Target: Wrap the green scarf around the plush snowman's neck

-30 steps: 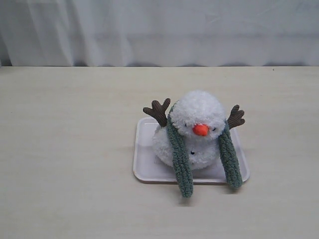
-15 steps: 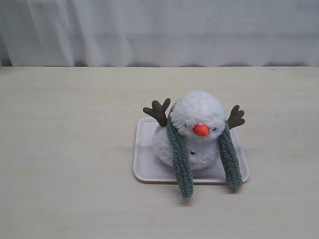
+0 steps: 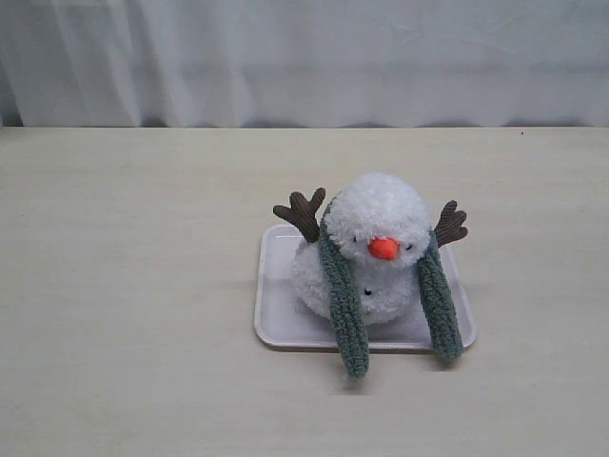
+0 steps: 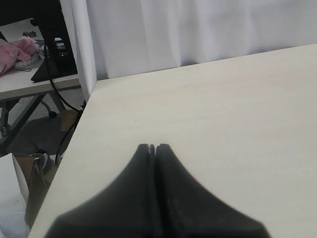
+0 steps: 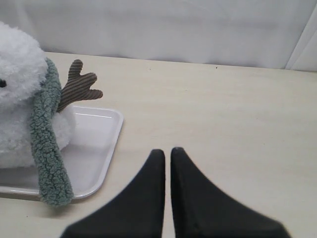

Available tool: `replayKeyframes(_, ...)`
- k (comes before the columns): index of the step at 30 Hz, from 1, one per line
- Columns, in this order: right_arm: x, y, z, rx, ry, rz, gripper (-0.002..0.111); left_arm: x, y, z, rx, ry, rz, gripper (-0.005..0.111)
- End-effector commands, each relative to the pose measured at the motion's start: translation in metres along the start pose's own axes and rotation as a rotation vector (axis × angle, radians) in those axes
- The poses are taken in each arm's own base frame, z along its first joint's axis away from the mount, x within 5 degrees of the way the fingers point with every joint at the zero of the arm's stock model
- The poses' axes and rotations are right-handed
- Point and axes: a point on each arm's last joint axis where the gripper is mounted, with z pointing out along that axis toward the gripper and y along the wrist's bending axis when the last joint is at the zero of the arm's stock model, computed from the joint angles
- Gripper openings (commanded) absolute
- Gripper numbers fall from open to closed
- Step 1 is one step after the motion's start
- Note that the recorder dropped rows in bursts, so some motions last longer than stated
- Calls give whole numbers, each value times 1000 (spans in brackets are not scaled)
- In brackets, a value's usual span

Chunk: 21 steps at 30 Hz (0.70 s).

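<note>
The plush snowman [image 3: 376,214] sat on a white tray [image 3: 274,319] on the desk [image 3: 133,286]. The green scarf [image 3: 343,309] was draped over it from behind, both ends hanging down the front. The left tool [image 4: 154,148] was closed and empty; the right tool [image 5: 167,151] was nearly closed, empty, beside the tray.

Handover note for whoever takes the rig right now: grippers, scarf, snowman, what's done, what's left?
Left gripper: fingers shut, empty, over bare table, toy not in its view.
Right gripper: fingers all but touching, empty, beside the tray.
Plush snowman sits on the tray.
Done: green scarf is draped behind the neck, both ends hanging down the front.
Left: the ends are uncrossed, so probably cross or wrap them to finish.
</note>
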Motion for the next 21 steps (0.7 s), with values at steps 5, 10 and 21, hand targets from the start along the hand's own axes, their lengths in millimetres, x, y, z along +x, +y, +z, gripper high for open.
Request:
replayKeyframes(5, 1, -1, 0, 10, 3, 2, 4, 0, 0, 0, -2, -4, -8, 0)
replayKeyframes(10, 1, -1, 0, 10, 3, 2, 4, 0, 0, 0, -2, -4, -8, 0)
replayKeyframes(21, 1, -1, 0, 10, 3, 2, 4, 0, 0, 0, -2, -4, -8, 0)
